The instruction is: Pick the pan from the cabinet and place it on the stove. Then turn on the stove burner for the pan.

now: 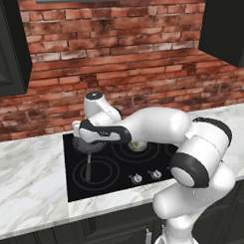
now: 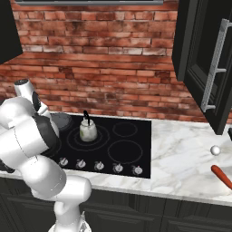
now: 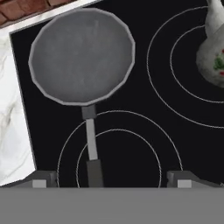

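The pan [image 3: 82, 54] lies flat on the back left corner of the stove [image 3: 140, 131], dark grey and round. Its long thin handle [image 3: 92, 153] points toward the front, over the front left ring. My gripper [image 3: 113, 179] hovers above the handle's end, open, with a fingertip [image 3: 43, 178] on either side and nothing held. In the left base view the pan [image 1: 84, 147] peeks out under my hand. The right base view has the pan [image 2: 63, 121] partly behind my arm. The cabinet [image 2: 199, 59] hangs at the upper right with a door swung open.
A small pale kettle [image 2: 88, 130] stands on the rear middle burner, right of the pan. Silver knobs [image 2: 99, 166] line the stove's front edge. On the marble counter [image 2: 181, 154] to the right lie a small white ball [image 2: 215, 150] and a red-orange sausage-like thing [image 2: 222, 176].
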